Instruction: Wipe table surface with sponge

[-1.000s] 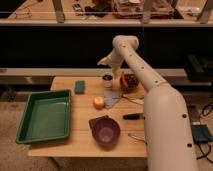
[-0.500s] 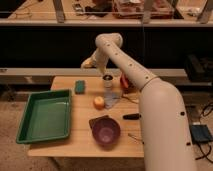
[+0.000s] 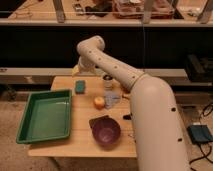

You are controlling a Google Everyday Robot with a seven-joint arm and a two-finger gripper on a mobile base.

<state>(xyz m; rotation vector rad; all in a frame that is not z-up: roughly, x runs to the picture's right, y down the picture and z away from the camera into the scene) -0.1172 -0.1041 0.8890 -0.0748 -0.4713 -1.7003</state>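
Observation:
The teal-green sponge (image 3: 80, 87) lies on the light tan table surface (image 3: 80, 142) near its back edge, just right of the green tray. My gripper (image 3: 78, 69) hangs at the end of the white arm, which reaches from the right across the back of the table. It is just above and behind the sponge and looks apart from it. The gripper's tip is partly hidden by the arm's wrist.
A large green tray (image 3: 45, 116) fills the table's left side. An orange fruit (image 3: 99, 102), a grey-blue cloth (image 3: 113, 98) and a light can (image 3: 108, 82) with a dark inside are mid-table. A purple bowl (image 3: 106, 132) sits near the front beside a dark brown flat block (image 3: 96, 121).
The arm has swung left along the back of the table. The gripper moved from near the can to above the sponge. The objects on the table have not moved.

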